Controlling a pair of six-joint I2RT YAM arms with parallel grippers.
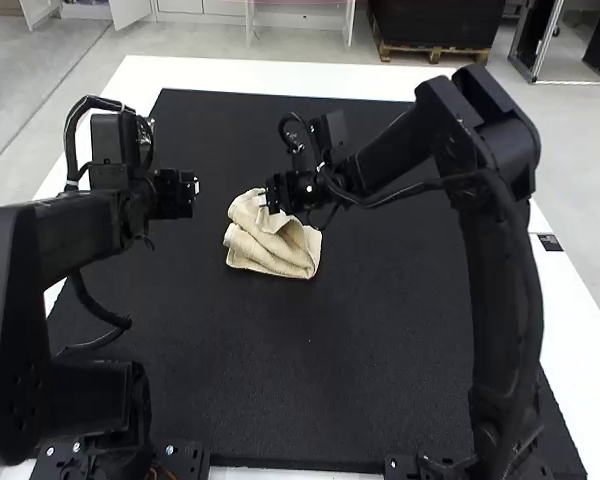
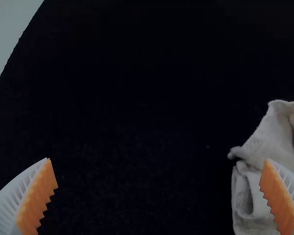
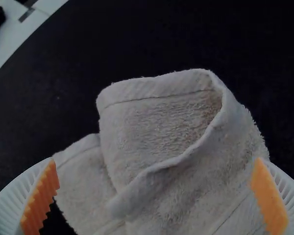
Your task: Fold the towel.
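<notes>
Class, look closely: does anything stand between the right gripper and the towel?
Nothing visible does. The right gripper hangs open over the bunched towel, and the left gripper is off to one side.

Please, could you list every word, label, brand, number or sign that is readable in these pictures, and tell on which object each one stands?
There is no text that I can read.
Towel: no print that I can see.
Small dark patch on the white table border: too small to tell whether it has writing.
Left arm and right arm: no readable lettering.
</notes>
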